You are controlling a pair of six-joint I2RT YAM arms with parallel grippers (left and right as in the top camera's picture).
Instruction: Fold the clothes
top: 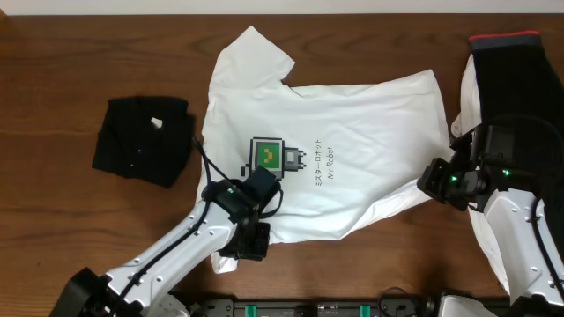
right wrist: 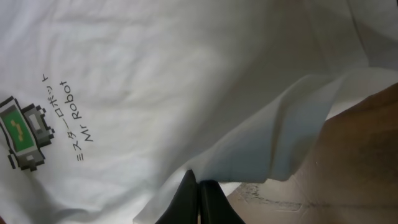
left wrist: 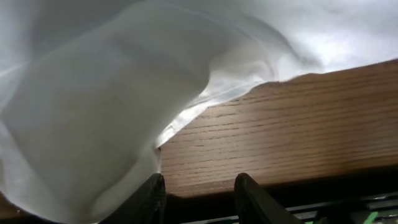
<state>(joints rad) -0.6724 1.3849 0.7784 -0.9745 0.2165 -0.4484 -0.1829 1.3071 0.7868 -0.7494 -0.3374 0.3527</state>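
Right wrist view has the right pincer pressed together on a raised fold at the edge of the white T-shirt. The pixel logo and "Mr Robot" lettering lie beyond it. Left wrist view shows neither print, only the left pincer spread partway, white cloth brushing one finger and bare worktop ahead. Only overhead shows the shirt spread mid-worktop, with a black garment to its left and a dark red-banded garment at the right.

We identify a robotics lab: two white-and-black robot arms and a black mounting rail line the dark wood-grain table's near edge.
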